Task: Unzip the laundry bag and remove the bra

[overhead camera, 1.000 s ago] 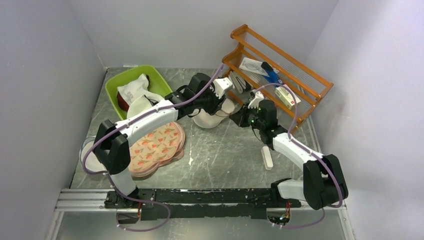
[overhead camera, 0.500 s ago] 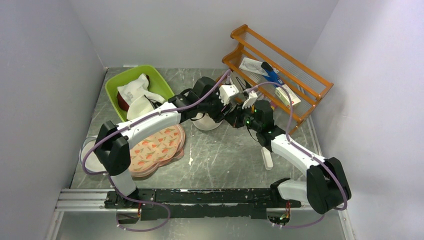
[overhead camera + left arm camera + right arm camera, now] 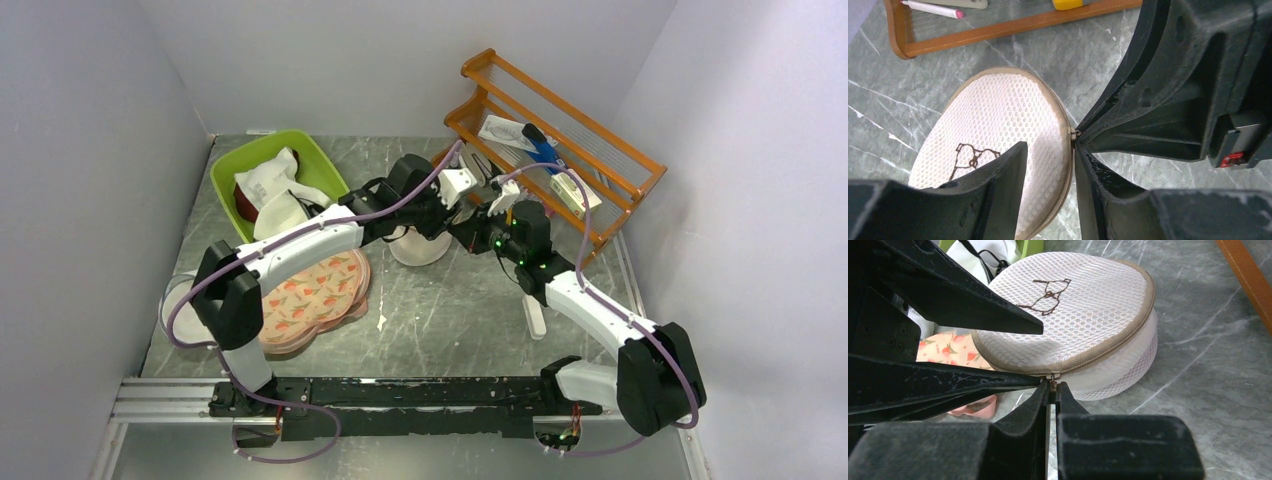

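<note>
At frame centre on the grey bench: round white mesh laundry bag, its small metal zipper pull clamped in the right hand, rim straddled by the parted left hand. Best to pin the rim, then draw along its curve. No bra visible.

A robotics lab test cell: plain pale walls box in a marble-patterned tabletop. Along the near edge, a metal rail carries two cabled robot arms, left and right. Household props are laid out as for a trial: a green basin far left and an orange wooden rack far right.
</note>
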`<state>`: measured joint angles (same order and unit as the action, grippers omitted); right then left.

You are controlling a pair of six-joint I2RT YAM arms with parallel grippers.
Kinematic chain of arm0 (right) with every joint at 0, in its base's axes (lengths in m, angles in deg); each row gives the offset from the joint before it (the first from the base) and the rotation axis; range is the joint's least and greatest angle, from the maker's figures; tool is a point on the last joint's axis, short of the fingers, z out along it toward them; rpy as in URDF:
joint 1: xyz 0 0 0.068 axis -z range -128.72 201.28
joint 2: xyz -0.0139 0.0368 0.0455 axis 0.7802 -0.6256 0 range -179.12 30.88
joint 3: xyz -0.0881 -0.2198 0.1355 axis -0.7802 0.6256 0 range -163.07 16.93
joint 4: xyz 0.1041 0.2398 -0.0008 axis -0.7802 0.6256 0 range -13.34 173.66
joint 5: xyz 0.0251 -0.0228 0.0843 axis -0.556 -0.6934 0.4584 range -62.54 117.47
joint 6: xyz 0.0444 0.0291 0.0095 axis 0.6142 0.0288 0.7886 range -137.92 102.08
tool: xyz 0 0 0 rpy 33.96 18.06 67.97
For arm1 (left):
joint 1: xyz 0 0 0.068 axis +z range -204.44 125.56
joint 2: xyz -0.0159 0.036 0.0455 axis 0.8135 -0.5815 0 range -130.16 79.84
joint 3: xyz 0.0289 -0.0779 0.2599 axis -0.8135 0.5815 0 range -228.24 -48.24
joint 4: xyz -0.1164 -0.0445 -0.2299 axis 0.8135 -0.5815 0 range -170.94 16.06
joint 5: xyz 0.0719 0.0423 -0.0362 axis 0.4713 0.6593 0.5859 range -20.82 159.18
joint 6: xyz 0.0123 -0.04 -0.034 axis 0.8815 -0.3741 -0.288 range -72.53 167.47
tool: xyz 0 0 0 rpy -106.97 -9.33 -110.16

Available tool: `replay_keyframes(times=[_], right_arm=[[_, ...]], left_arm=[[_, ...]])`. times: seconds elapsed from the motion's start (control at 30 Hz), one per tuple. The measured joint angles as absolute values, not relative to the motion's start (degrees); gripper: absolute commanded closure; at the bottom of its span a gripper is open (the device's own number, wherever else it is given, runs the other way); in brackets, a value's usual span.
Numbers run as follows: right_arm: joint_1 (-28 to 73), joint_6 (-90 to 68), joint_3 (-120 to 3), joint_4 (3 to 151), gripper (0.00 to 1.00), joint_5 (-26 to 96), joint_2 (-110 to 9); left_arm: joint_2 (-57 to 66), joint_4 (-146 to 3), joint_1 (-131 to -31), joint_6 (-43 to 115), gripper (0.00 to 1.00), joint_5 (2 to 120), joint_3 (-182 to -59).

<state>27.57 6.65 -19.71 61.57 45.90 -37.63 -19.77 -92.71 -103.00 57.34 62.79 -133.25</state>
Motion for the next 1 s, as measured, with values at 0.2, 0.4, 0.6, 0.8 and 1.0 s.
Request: replay_keyframes(times=[0.2, 0.4, 0.6, 0.8, 1.0], right_arm=[[27.6, 6.4, -19.7, 61.9, 1.00, 45.0, -37.6], [27.6, 6.4, -19.7, 62.0, 1.00, 44.7, -37.6], [27.6, 6.7, -19.7, 62.0, 1.00, 43.1, -37.6], [28.4, 8.0, -19.7, 62.8, 1.00, 40.1, -37.7], [32.4, 10.2, -19.7, 63.1, 1.00, 39.7, -38.7]], left_arm=[[-21.3, -93.0, -103.0, 57.3, 0.59, 62.8, -133.3], [-21.4, -93.1, -103.0, 57.1, 0.79, 62.8, -133.3], [-21.4, -93.1, -103.2, 57.1, 0.90, 63.4, -133.3], [-20.9, -93.1, -103.3, 57.1, 0.93, 64.0, -133.2], [-20.3, -92.4, -103.7, 57.2, 0.93, 64.0, -133.1]])
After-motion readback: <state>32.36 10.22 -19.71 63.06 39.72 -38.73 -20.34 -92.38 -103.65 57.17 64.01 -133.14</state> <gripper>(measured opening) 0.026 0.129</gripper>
